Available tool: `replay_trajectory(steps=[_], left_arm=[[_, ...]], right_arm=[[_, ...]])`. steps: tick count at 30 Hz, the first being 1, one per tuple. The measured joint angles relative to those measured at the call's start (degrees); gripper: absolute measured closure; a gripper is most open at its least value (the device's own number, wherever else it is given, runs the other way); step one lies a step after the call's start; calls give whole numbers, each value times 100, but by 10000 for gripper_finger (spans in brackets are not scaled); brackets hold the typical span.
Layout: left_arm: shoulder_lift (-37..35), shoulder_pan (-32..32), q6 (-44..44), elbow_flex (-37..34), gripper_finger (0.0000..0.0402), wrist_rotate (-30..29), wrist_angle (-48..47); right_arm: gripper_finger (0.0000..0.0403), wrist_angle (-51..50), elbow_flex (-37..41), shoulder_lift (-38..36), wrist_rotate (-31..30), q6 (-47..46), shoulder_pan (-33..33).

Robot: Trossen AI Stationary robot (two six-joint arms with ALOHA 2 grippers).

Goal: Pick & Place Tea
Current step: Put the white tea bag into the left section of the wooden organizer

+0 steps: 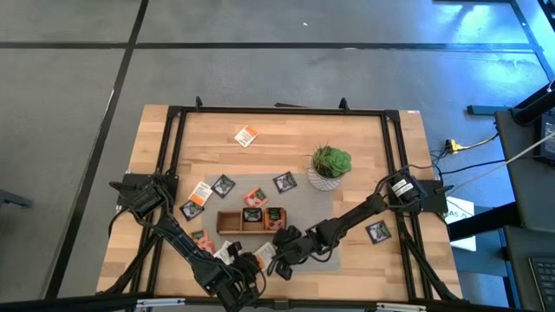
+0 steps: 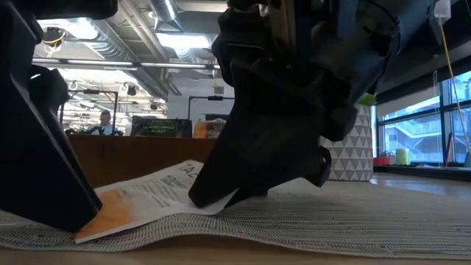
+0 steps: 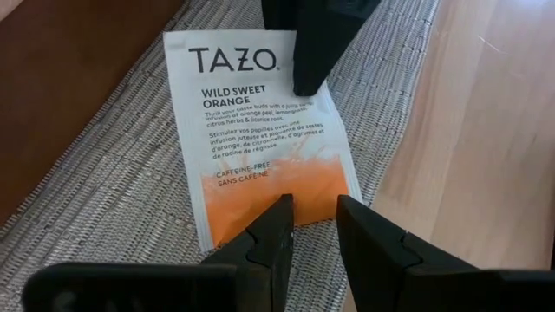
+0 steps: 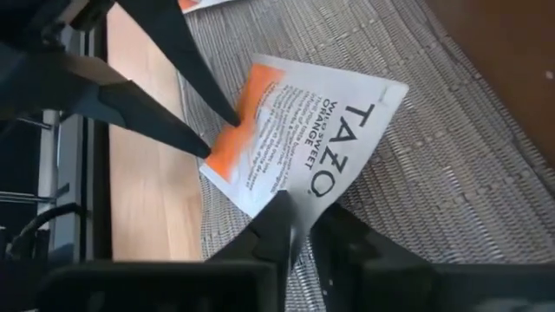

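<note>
At the near edge of the tabletop, a white-and-orange tea sachet lies on the grey woven mat. The left tool stands narrowly parted at its orange end; the right tool pinches its white end. Just beyond sits the wooden tray, farther off the potted plant.

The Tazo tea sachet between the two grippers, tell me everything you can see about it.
The Tazo sachet is a flat square paper packet, white with an orange lower band, printed "Wild Sweet Orange" and "caffeine-free". It lies face up on the grey woven mat, near the mat's edge by the bare wooden table. The left gripper has its fingertips at the orange end, jaws slightly apart. The right gripper pinches the white end, which is lifted slightly.
</note>
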State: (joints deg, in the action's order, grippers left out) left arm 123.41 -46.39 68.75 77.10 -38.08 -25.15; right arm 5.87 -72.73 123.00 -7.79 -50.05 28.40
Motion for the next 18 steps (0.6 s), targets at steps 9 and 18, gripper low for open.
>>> replay_trajectory(steps=[9,18], left_arm=[[-510,-130,-458,-49,313,68,-139],[-1766,-213,-1372,-19,313,-138,-241]], right_arm=[[395,-11,-11,-262,-4,516,4],[398,-166,-17,-1185,-52,2074,-84]])
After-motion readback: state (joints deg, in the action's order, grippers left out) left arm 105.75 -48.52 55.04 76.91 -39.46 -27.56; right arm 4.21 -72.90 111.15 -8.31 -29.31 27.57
